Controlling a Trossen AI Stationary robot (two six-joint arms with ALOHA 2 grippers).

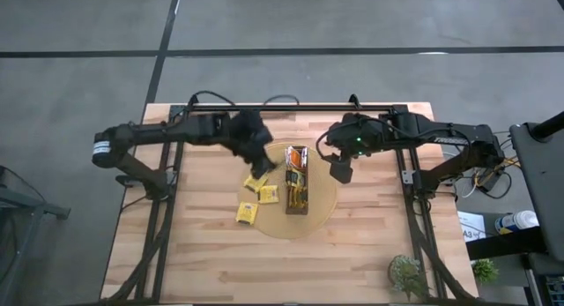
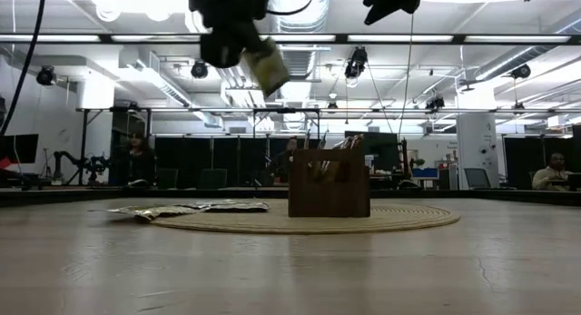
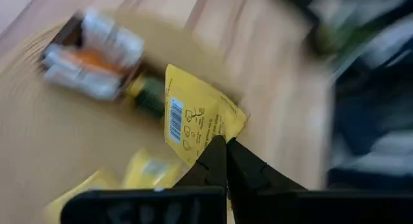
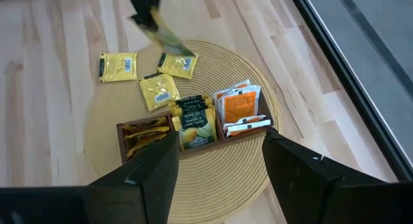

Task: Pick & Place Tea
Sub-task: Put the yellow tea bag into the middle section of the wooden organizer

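Observation:
A long dark-brown tray (image 1: 297, 192) with tea sachets standing in its compartments (image 4: 193, 124) sits on a round tan mat (image 1: 322, 205). Three yellow tea sachets (image 4: 159, 91) lie flat at the mat's left edge and on the wood beside it (image 1: 247, 212). My left gripper (image 3: 224, 150) is high above the mat's left part, shut on another yellow sachet (image 3: 193, 117), which also shows in the low view (image 2: 269, 66). My right gripper (image 4: 219, 166) hovers open above the tray's right side, with nothing between its fingers. My left gripper pinches the yellow sachet by one edge near a corner (image 3: 208, 141) between its two shut fingertips. The fingers slant downward from the table's left. The sachet is lifted well clear of the table and sticks out tilted beyond the fingertips (image 2: 269, 66).
A small potted plant (image 1: 407, 272) stands near the table's front right corner. Black frame rails (image 1: 407, 178) run along both sides and the far edge. Bare wood (image 1: 220, 262) lies in front of the mat. People sit in the room behind (image 2: 552, 174).

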